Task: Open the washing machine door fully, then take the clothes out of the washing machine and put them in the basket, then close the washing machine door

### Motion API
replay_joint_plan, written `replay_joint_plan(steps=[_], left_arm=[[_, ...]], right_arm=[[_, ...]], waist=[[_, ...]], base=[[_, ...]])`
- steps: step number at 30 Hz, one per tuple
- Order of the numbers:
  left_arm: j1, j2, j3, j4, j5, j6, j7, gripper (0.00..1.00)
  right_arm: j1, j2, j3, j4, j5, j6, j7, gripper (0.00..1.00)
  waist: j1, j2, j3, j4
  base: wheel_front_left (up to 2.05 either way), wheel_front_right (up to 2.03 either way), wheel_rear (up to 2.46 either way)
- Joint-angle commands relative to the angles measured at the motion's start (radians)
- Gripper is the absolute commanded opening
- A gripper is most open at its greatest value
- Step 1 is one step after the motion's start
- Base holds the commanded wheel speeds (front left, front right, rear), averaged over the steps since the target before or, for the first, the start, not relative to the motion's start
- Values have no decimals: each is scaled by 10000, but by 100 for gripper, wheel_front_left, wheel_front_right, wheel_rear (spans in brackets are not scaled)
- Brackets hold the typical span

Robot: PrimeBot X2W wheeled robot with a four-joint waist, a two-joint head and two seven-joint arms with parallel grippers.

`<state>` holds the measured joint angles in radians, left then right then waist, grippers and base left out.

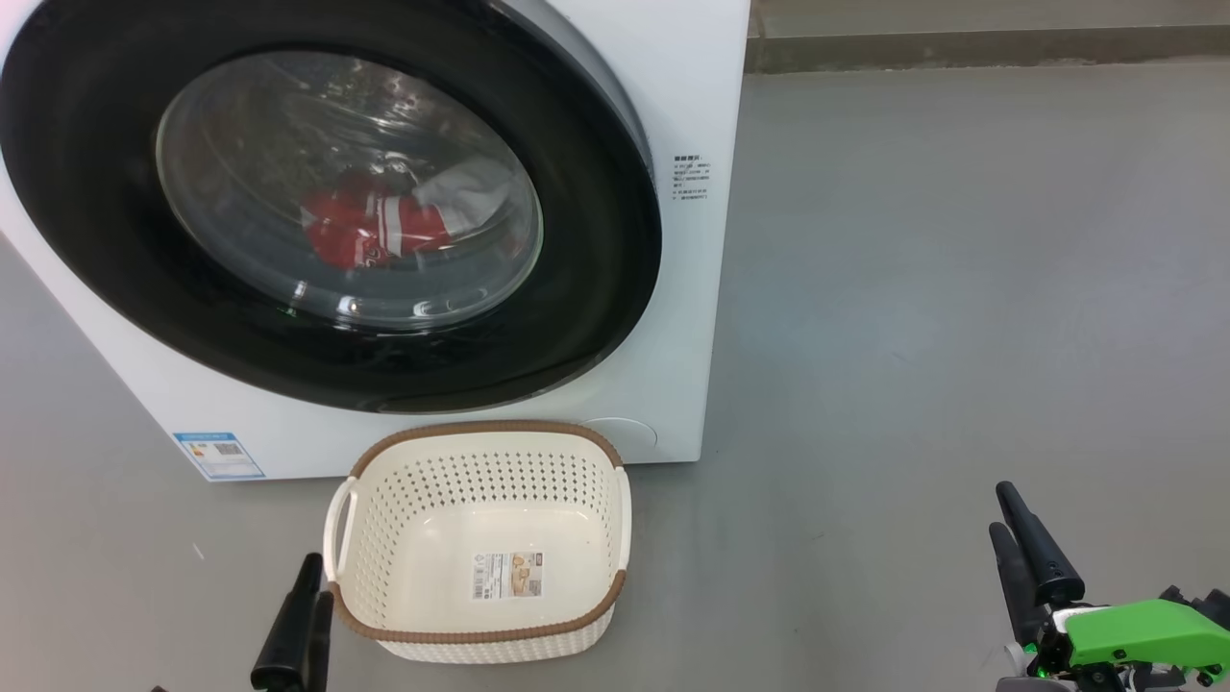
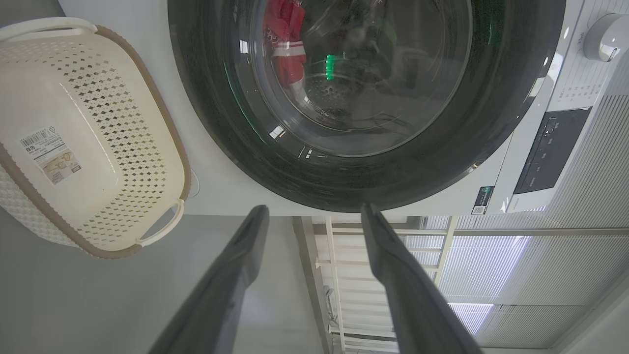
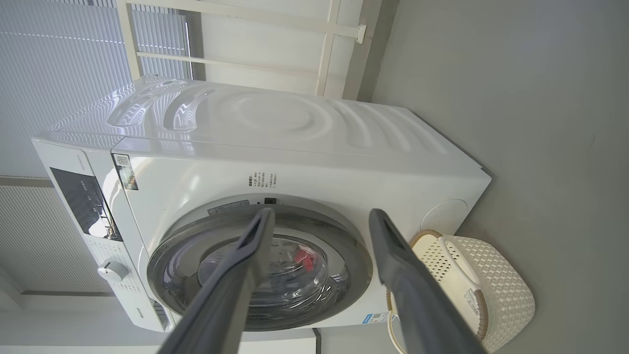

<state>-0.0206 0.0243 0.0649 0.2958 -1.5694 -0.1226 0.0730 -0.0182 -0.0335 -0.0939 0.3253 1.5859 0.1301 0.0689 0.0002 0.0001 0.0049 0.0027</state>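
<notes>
On the grey floor, the washing machine [image 1: 692, 365] is seen with its door [image 1: 596, 288] closed. The door is judged stiff, hinged and glossy, best pulled at the edge of its black rim, though no handle can be made out. Just in front, the basket [image 1: 480, 430] stands empty. Behind the glass, the clothes [image 1: 370, 231] lie in the drum, judged soft and limp, best pinched at a bunched fold. The left pincer [image 2: 314, 209] and right pincer [image 3: 319, 212] are spread wide, with nothing held.
</notes>
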Motion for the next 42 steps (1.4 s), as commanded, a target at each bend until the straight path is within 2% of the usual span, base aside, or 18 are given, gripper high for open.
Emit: replay_joint_plan(steps=[1, 13, 29, 42], left_arm=[[-162, 125, 70, -348, 184, -14, -86, 100], [-76, 139, 104, -693, 2127, 0, -438, 100], [12, 159, -188, -1023, 4837, 382, -908, 100], [108, 189, -399, -1189, 6508, 574, -1260, 100]], right_arm=[[-240, -175, 28, -295, -199, 1, -80, 100], [-234, -265, 205, -372, -1686, 1, -430, 100], [-249, -434, 502, -490, -3911, 2, -894, 100], [-187, -545, 764, -617, -5454, 3, -1243, 100]], waist=[[-1, -1, 3, 2], [-1, -1, 46, 28], [-1, -1, 129, 77], [-1, -1, 152, 140]], base=[[0, 0, 0], [0, 0, 0], [0, 0, 0], [0, 0, 0]])
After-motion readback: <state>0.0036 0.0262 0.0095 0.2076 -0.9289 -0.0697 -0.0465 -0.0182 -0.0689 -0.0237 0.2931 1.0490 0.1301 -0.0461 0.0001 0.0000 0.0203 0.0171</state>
